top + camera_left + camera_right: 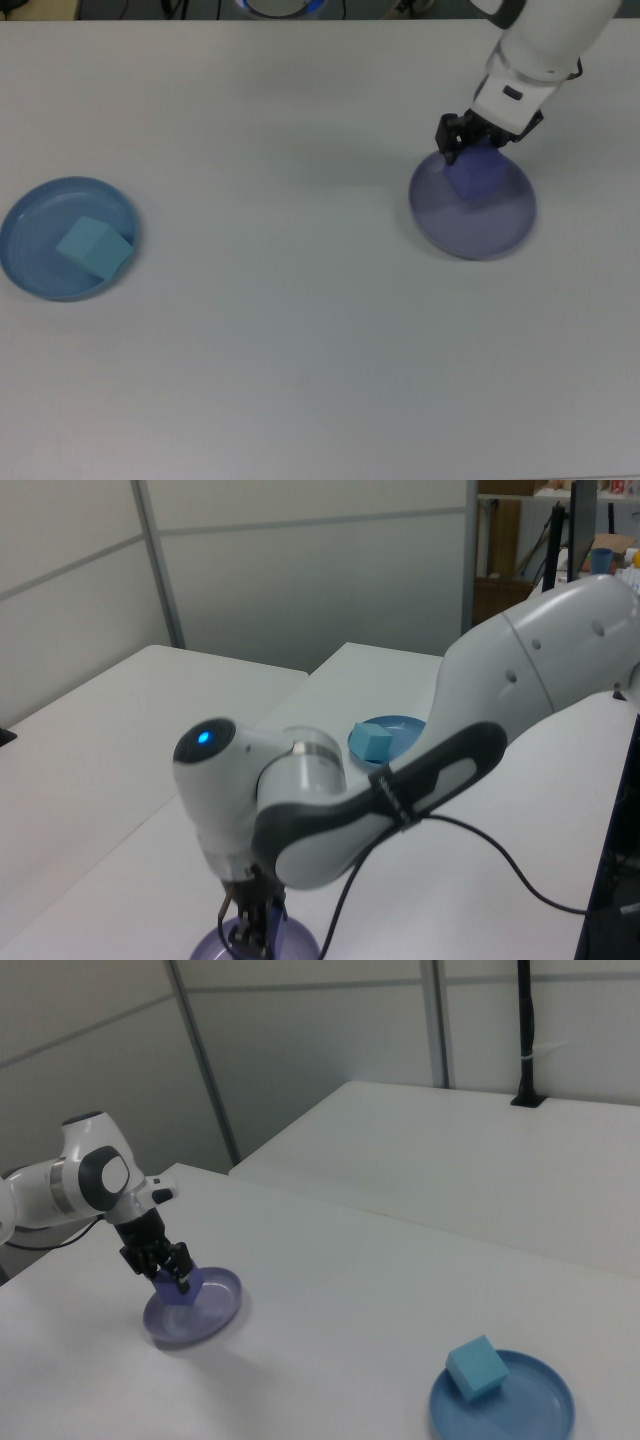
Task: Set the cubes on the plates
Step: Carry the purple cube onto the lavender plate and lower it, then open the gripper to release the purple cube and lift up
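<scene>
The pincer [478, 150] is clamped on the purple cube [476, 176], holding it above the lavender plate [500, 238], likely so it can be lowered there. The cyan cube [93, 247] already sits on the blue plate [25, 250], well apart across the bench [300, 350].

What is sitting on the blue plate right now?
The cyan cube rests on the blue plate, nothing else. The purple cube, held by the gripper, is over the lavender plate; contact there cannot be seen.
</scene>
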Available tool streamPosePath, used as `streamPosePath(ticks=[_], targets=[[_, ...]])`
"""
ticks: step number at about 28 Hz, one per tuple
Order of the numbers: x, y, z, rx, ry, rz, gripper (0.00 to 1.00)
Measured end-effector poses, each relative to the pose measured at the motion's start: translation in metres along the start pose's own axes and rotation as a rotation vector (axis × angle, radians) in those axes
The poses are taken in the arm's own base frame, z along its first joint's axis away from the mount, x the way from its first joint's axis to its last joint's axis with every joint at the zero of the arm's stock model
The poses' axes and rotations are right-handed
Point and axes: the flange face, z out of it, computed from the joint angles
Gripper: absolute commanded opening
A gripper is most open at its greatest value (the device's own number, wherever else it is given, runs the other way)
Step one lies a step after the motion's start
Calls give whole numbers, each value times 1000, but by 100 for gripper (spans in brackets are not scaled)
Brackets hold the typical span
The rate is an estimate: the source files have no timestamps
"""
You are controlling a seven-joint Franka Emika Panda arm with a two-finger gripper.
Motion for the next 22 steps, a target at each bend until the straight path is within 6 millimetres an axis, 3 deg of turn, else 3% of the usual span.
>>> streamPosePath(ticks=[3,6,12,14,19,22], targets=[[-2,-16,11,-17,-11,-18,74],[-2,-26,18,-38,-12,-36,100],[2,-25,7,-39,3,-27,100],[2,-21,-3,-50,-15,-18,100],[-6,0,-59,-64,-24,25,100],[-17,23,-94,-79,-32,41,100]])
